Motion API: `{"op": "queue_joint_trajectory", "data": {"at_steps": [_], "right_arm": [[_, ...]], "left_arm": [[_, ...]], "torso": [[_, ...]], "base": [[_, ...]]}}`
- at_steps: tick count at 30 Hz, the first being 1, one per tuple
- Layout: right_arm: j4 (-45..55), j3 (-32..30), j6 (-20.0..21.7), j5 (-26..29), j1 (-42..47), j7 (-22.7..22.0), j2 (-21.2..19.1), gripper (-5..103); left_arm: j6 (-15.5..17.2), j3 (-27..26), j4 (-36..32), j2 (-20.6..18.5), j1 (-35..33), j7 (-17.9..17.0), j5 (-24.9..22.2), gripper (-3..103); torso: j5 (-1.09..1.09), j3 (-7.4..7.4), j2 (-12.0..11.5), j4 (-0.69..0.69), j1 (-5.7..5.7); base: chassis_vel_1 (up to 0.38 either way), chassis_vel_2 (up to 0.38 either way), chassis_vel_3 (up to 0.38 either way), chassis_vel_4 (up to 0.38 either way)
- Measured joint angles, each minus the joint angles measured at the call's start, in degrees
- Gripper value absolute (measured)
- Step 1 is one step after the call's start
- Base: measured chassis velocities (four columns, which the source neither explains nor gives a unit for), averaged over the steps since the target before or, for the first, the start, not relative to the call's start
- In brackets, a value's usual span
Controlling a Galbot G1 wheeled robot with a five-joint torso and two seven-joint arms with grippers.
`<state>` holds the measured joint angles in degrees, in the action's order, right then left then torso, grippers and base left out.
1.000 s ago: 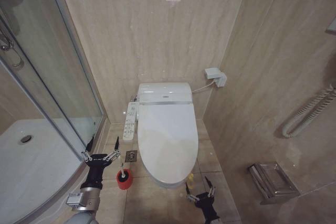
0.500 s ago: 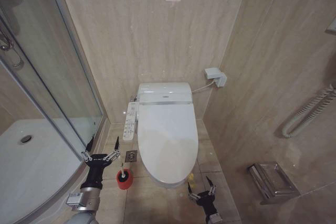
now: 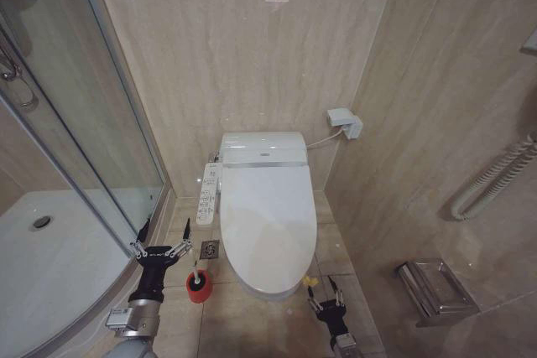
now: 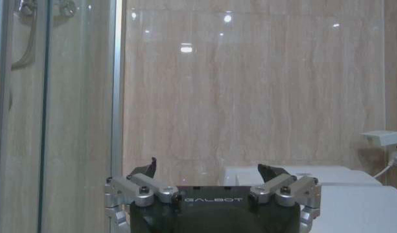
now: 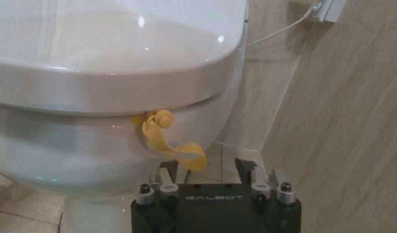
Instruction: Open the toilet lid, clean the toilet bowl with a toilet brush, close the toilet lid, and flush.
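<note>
Closed toilet, right arm low at the lid's strap.

From the left: left gripper (image 3: 159, 250) hangs spread and empty to the left of the toilet brush (image 3: 197, 284); the toilet lid (image 3: 267, 224) lies shut; its yellow strap (image 5: 165, 141) dangles just ahead of the right gripper (image 5: 209, 166), which is open, empty and nearer.

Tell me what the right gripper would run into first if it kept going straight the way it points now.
Most likely the yellow strap loop hanging from the front edge of the closed toilet lid. The open right gripper points at it, with the toilet bowl behind; depth is uncertain.
</note>
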<state>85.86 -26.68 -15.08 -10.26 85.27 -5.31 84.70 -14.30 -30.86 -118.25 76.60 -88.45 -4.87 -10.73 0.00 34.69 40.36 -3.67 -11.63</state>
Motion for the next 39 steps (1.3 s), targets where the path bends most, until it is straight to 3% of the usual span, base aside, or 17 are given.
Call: {"op": "queue_joint_trajectory", "data": {"at_steps": [7, 8, 14, 15, 21, 22, 27, 29, 30, 36, 37, 39], "right_arm": [[0.2, -0.1, -0.2, 0.0, 0.5, 0.0, -0.1, 61], [0.4, -0.2, -0.3, 0.0, 0.6, 0.0, -0.1, 34], [0.6, -0.6, -0.7, -0.2, 1.0, 0.1, -0.2, 34], [0.6, -0.6, -0.8, -0.2, 1.0, 0.1, -0.2, 7], [0.4, -0.8, -1.3, -0.3, 1.2, 0.1, 0.1, 7], [0.4, -0.8, -1.3, -0.3, 1.2, 0.1, 0.1, 0], [1.0, -0.6, -1.2, -0.3, 1.7, -0.1, -0.4, 0], [3.1, 0.3, -0.7, -0.1, 3.4, -0.9, -2.2, 0], [4.4, 0.5, -0.7, 0.1, 4.5, -1.2, -3.4, 6], [8.5, -0.3, -2.5, 0.8, 8.2, -1.7, -8.4, 6], [8.8, -0.3, -3.0, 1.2, 8.7, -1.3, -8.9, 33], [9.0, -0.1, -3.7, 1.6, 8.9, -0.3, -9.1, 33]], "left_arm": [[0.0, 0.0, 0.0, 0.0, 0.0, 0.0, 0.0, 100], [0.0, 0.0, 0.0, 0.0, 0.0, 0.0, 0.0, 100], [0.0, 0.0, 0.0, 0.0, 0.0, 0.0, 0.0, 100], [0.0, 0.0, 0.0, 0.0, 0.0, 0.0, 0.0, 100], [0.0, 0.0, 0.0, 0.0, 0.0, 0.0, 0.0, 100], [0.0, 0.0, 0.0, 0.0, 0.0, 0.0, 0.0, 100], [0.0, 0.0, 0.0, 0.0, 0.0, 0.0, 0.0, 100], [0.0, 0.0, 0.0, 0.0, 0.0, 0.0, 0.0, 100], [0.0, 0.0, 0.0, 0.0, 0.0, 0.0, 0.0, 100], [0.0, 0.0, 0.0, 0.0, 0.0, 0.0, 0.0, 100], [0.0, 0.0, 0.0, 0.0, 0.0, 0.0, 0.0, 100], [0.0, 0.0, 0.0, 0.0, 0.0, 0.0, 0.0, 100]], "torso": [[0.0, 0.0, 0.0, 0.0, 0.0], [0.0, 0.0, 0.0, 0.0, 0.0], [0.0, 0.0, 0.0, 0.0, 0.0], [0.0, 0.0, 0.0, 0.0, 0.0], [0.0, 0.0, 0.0, 0.0, 0.0], [0.0, 0.0, 0.0, 0.0, 0.0], [0.01, 0.0, 0.0, 0.0, 0.0], [0.01, 0.0, 0.0, 0.0, 0.0], [0.01, 0.0, 0.0, 0.0, 0.0], [0.0, 0.0, 0.0, -0.01, 0.0], [0.0, 0.0, 0.0, -0.01, 0.0], [0.0, 0.0, 0.0, -0.01, 0.0]], "base": [[0.0, 0.0, 0.0, 0.0], [0.0, 0.0, 0.0, 0.0], [0.0, 0.0, 0.0, 0.0], [0.0, 0.0, 0.0, 0.0], [0.0, 0.0, 0.0, 0.0], [0.0, 0.0, 0.0, 0.0], [0.0, 0.0, 0.0, 0.0], [0.0, 0.0, 0.0, 0.0], [0.0, 0.0, 0.0, 0.0], [0.0, 0.0, 0.0, 0.0], [0.0, 0.0, 0.0, 0.0], [0.0, 0.0, 0.0, 0.0]]}}
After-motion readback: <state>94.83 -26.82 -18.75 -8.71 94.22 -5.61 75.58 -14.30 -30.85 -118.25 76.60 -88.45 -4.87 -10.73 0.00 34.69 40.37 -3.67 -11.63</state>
